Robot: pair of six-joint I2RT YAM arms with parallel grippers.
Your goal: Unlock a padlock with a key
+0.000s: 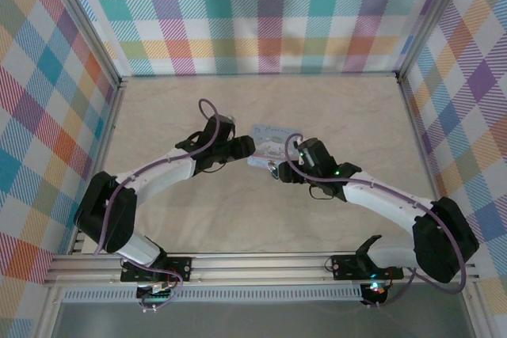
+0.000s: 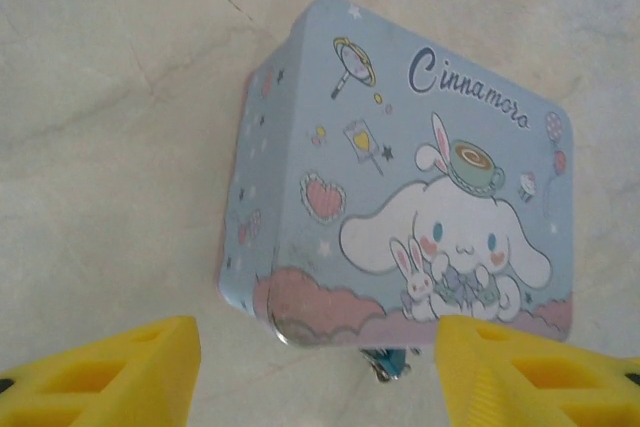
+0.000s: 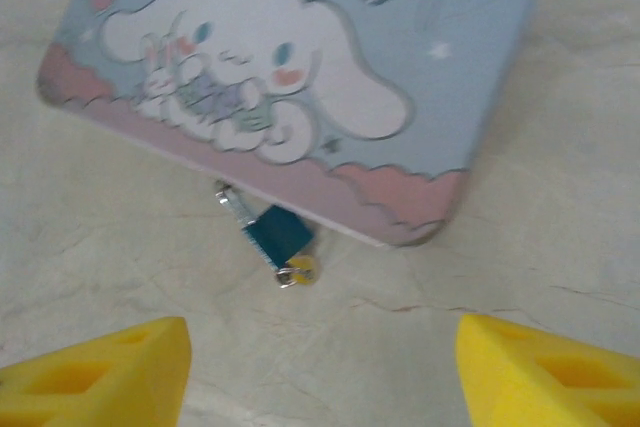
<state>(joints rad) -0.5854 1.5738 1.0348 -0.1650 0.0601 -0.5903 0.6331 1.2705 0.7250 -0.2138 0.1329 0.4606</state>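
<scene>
Yellow tips of my right gripper point(image 3: 320, 372) spread apart, empty, padlock point(image 3: 280, 235) on the counter point(image 3: 110, 247) ahead between them, against the tin point(image 3: 330, 67), left gripper point(image 2: 320, 372) parted too.

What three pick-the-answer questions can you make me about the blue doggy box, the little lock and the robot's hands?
1. Where does the tiny dark teal metal padlock lie?
A. on the lid of the light-blue rectangular cartoon-dog tin
B. on the pale table beside the tin's pink edge
C. inside the tin

2. What colour are the fingertips of the right hand?
A. red
B. yellow
C. black

3. How is the right hand?
A. open, holding nothing
B. shut on the padlock
C. shut on the tin

Answers:
1 B, the padlock sits on the table just off the tin's edge.
2 B, both tips are bright yellow.
3 A, the tips stand wide apart with nothing gripped between them.
</scene>
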